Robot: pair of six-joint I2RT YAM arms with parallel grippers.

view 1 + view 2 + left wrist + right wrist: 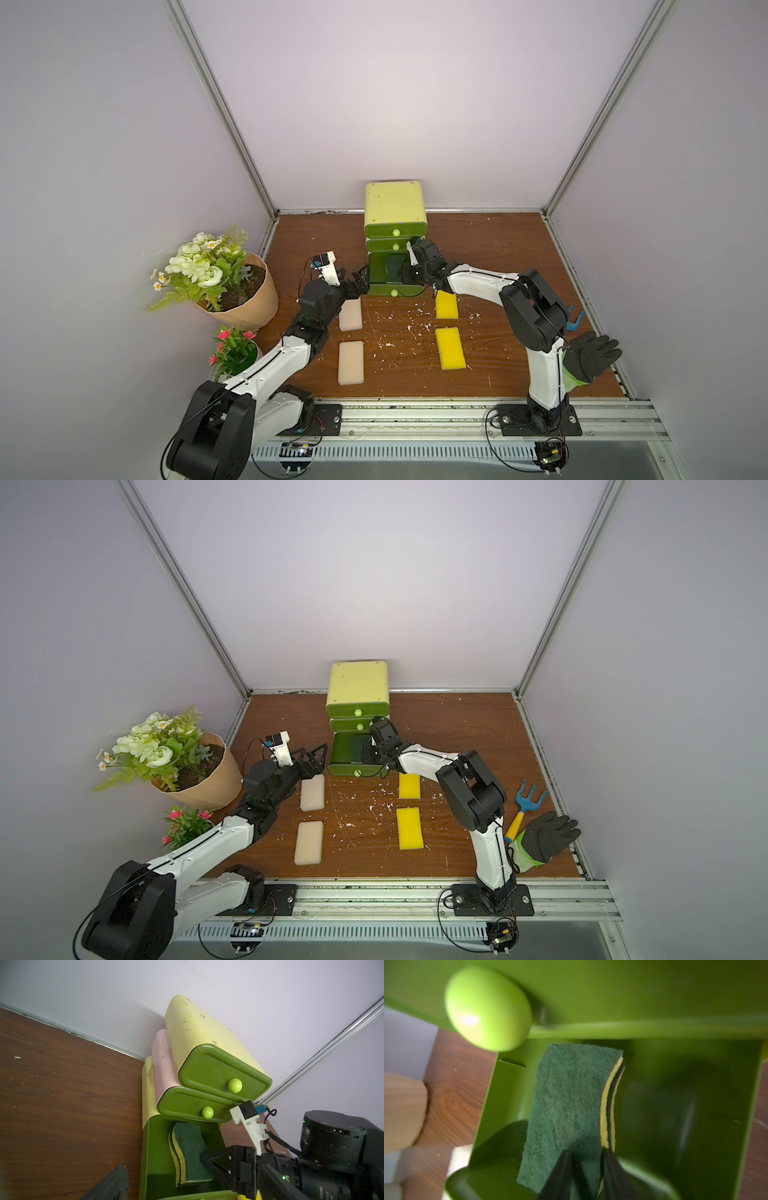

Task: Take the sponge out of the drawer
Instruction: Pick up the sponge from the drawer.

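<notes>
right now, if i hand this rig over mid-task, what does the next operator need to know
Left gripper: open, empty, beside the pulled-out bottom drawer.
Right gripper: inside that drawer, jaws narrow around the near end of the green-topped sponge; a firm grip is not confirmed.
Done: drawer open, sponge reached.
Left: make sure of the grip, lift the sponge clear of the drawer, set it on the table.

white links (pixel 208 845), black joints (pixel 473 796), black triangular left pincer (pixel 322 756).
</notes>
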